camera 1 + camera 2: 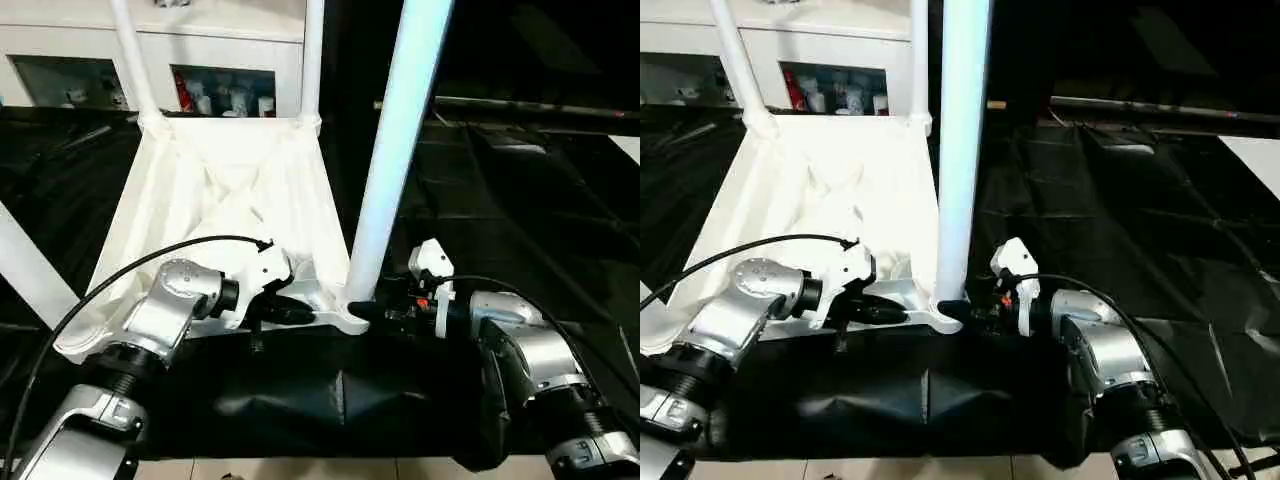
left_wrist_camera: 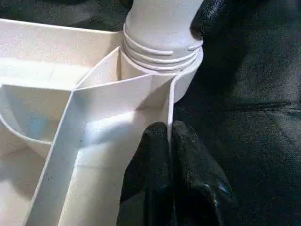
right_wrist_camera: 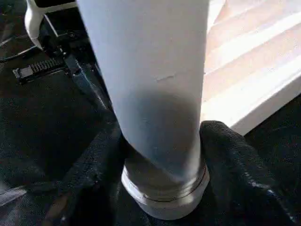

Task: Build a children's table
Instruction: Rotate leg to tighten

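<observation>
The tabletop (image 1: 215,190) is lying upside down on the black-draped table (image 1: 520,200), its ribbed underside facing up. Two legs (image 1: 133,60) are standing in the far corner sockets, in front of a white cabinet (image 1: 200,50) — a third leg (image 1: 30,275) is showing at the robot's left edge. The fourth, the near leg (image 1: 395,150), is rising from the near socket (image 1: 345,312) on the robot's right and tilting slightly toward the right at its top.

The left gripper (image 1: 290,312) is resting at the tabletop's near rim, pointing toward that socket. In the left wrist view its two black fingers (image 2: 155,179) are pressing together, fully closed, their tips lying against a thin upright rib just beside the socket; whether the rib is pinched between them cannot be told. The near leg's threaded collar (image 2: 162,49) is showing above the socket there.

The right gripper (image 1: 372,312) is reaching in from the robot's right at the foot of the near leg. In the right wrist view its fingers (image 3: 235,160) are standing apart — one on each side of the near leg's base, close against it just above the socket ring
</observation>
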Controlling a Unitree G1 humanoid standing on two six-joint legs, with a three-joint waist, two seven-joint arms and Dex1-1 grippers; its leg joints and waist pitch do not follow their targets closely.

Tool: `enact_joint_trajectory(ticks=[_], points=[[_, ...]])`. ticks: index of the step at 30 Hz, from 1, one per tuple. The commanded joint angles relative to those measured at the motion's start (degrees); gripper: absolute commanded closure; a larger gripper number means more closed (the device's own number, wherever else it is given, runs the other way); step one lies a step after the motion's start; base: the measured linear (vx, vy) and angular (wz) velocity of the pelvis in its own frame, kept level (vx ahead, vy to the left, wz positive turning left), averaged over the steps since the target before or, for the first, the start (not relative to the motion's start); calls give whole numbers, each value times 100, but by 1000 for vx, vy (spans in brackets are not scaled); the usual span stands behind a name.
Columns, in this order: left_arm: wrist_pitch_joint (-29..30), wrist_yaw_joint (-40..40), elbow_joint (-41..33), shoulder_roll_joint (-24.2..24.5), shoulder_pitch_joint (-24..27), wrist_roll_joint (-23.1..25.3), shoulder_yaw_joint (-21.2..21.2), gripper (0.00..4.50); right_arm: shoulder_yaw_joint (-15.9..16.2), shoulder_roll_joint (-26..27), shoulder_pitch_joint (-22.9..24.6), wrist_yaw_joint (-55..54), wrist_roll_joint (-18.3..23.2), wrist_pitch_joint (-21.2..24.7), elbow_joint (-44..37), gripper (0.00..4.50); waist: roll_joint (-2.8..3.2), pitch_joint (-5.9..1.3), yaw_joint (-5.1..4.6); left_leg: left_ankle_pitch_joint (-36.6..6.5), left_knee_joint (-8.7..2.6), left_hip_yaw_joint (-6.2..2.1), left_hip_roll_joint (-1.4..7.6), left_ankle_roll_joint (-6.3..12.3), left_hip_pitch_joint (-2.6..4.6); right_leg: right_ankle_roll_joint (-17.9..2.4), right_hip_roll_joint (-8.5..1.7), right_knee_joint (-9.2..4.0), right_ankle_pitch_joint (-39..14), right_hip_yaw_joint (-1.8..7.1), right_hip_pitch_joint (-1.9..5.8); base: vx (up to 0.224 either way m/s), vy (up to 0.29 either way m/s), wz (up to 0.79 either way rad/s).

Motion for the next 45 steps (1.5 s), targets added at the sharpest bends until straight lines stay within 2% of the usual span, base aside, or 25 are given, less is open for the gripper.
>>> enact_joint_trajectory(ticks=[1, 9, 12, 13, 15, 16, 17, 19, 20, 21, 24, 28, 29, 30, 31, 33, 34, 36, 37, 39, 43, 45], points=[[69, -72, -108, -105, 96, -281, 5, 450, 120, 42, -71, 210, 54, 24, 25, 231, -31, -298, 11, -1209, -340, -65, 164, 196, 50, -1161, -340, -360, -1183, 207, 252, 0, 0, 0], [88, 136, -44, -243, 87, -222, 17, 450, 112, 114, 53, -151, -140, -69, 201, 239, -25, -301, 7, -1132, -324, -57, 154, 214, 50, -1213, -331, -345, -998, 206, 256, 0, 0, 0], [-38, 688, 357, -508, -93, -23, 39, 450, -25, 355, 111, -1000, -371, -165, 485, 241, -14, -274, -13, -1334, -346, -67, 138, 120, 43, -1107, -339, -396, -1439, 203, 253, 0, 0, 0], [-95, 1009, 598, -655, -213, 83, 52, 450, -91, 481, 128, -1367, -440, -168, 588, 241, -22, -244, -41, -1595, -365, -77, 122, 15, 64, -903, -339, -473, -2078, 205, 224, 0, 0, 0], [-168, 1479, 965, -887, -417, 227, 66, 450, -227, 699, 134, -2017, -542, -144, 724, 242, -16, -243, -46, -1821, -361, -92, 117, -60, 116, -722, -352, -538, -2599, 202, 190, 0, 0, 0], [-164, 1777, 1177, -1061, -557, 277, 89, 450, -332, 863, 100, -2491, -591, -35, 804, 243, 1, -244, -42, -1881, -365, -111, 114, -78, 128, -622, -363, -565, -2833, 199, 181, 0, 0, 0], [-154, 1936, 1286, -1154, -632, 302, 99, 450, -389, 958, 62, -2751, -614, 1, 868, 244, -9, -244, -64, -1889, -366, -107, 104, -68, 112, -578, -352, -577, -2896, 200, 174, 0, 0, 0], [-123, 2325, 1555, -1383, -821, 361, 122, 450, -525, 1188, -50, -3372, -662, 79, 1044, 245, 16, -259, -91, -1947, -376, -131, 102, -116, 120, -529, -341, -587, -2938, 182, 158, 0, 0, 0], [-137, 2458, 1671, -1473, -897, 376, 127, 450, -587, 1302, -116, -3594, -639, 113, 1118, 245, 10, -262, -93, -1952, -380, -142, 105, -126, 109, -530, -345, -579, -2923, 176, 175, 0, 0, 0], [-161, 2631, 1806, -1570, -985, 414, 120, 450, -651, 1431, -182, -3855, -626, 146, 1178, 246, 48, -264, -120, -1996, -384, -136, 98, -121, 106, -537, -332, -596, -2850, 179, 156, 0, 0, 0], [-278, 2942, 2216, -1833, -1207, 525, 106, 450, -645, 1778, -370, -4320, -725, 152, 1303, 246, 41, -278, -145, -1995, -381, -136, 85, -96, 90, -594, -324, -580, -2612, 183, 165, 0, 0, 0], [-376, 2943, 2346, -1877, -1272, 560, 100, 450, -505, 1836, -400, -4141, -789, -19, 1243, 246, 36, -285, -136, -1922, -380, -122, 99, 5, 75, -722, -323, -541, -2188, 196, 193, 0, 0, 0], [-400, 2924, 2356, -1864, -1276, 558, 108, 450, -493, 1817, -383, -3987, -744, -28, 1161, 211, 25, -284, -131, -1893, -378, -119, 96, 35, 69, -742, -326, -536, -2160, 196, 203, 0, 0, 0], [-473, 2850, 2360, -1835, -1264, 522, 135, 450, -463, 1759, -359, -3749, -669, 7, 1033, 190, 24, -282, -130, -1888, -378, -116, 94, 55, 66, -741, -324, -539, -2171, 195, 207, 0, 0, 0], [-551, 2761, 2336, -1790, -1235, 498, 141, 450, -457, 1687, -346, -3603, -628, -9, 945, 176, -3, -289, -112, -1835, -369, -113, 99, 99, 64, -739, -334, -533, -2166, 197, 218, 0, 0, 0], [-658, 2594, 2335, -1720, -1197, 460, 147, 450, -459, 1580, -342, -3381, -559, -12, 860, 170, 2, -291, -105, -1736, -368, -106, 106, 144, 57, -770, -342, -529, -2073, 204, 218, 0, 0, 0], [-691, 2470, 2320, -1672, -1163, 442, 147, 450, -466, 1514, -340, -3219, -505, 10, 821, 141, -3, -293, -100, -1691, -369, -109, 104, 157, 48, -778, -341, -521, -2035, 200, 233, 0, 0, 0], [-740, 2276, 2211, -1567, -1071, 420, 146, 450, -395, 1321, -310, -2839, -469, 11, 698, 130, -2, -292, -86, -1576, -362, -98, 109, 207, 36, -840, -340, -501, -1875, 199, 244, 0, 0, 0], [-742, 2093, 2083, -1467, -991, 379, 148, 450, -268, 1104, -267, -2545, -558, -175, 612, 130, -3, -296, -63, -1539, -359, -101, 122, 207, 45, -858, -350, -495, -1837, 193, 260, 0, 0, 0], [-763, 1872, 1933, -1349, -898, 334, 141, 450, -132, 867, -212, -2186, -629, -352, 512, 97, -2, -293, -53, -1498, -355, -93, 130, 246, 36, -886, -351, -482, -1766, 197, 260, 0, 0, 0], [-805, 953, 1299, -950, -550, 86, 92, 450, -176, 435, -96, -1189, -272, -196, 159, 97, 3, -292, -51, -1405, -359, -94, 143, 316, 10, -976, -352, -447, -1646, 204, 278, 0, 0, 0], [-795, 809, 1206, -891, -506, 39, 93, 450, -187, 377, -90, -1049, -239, -169, 119, 97, 38, -284, -46, -1489, -355, -78, 151, 291, 57, -1020, -340, -464, -1715, 207, 226, 0, 0, 0]])
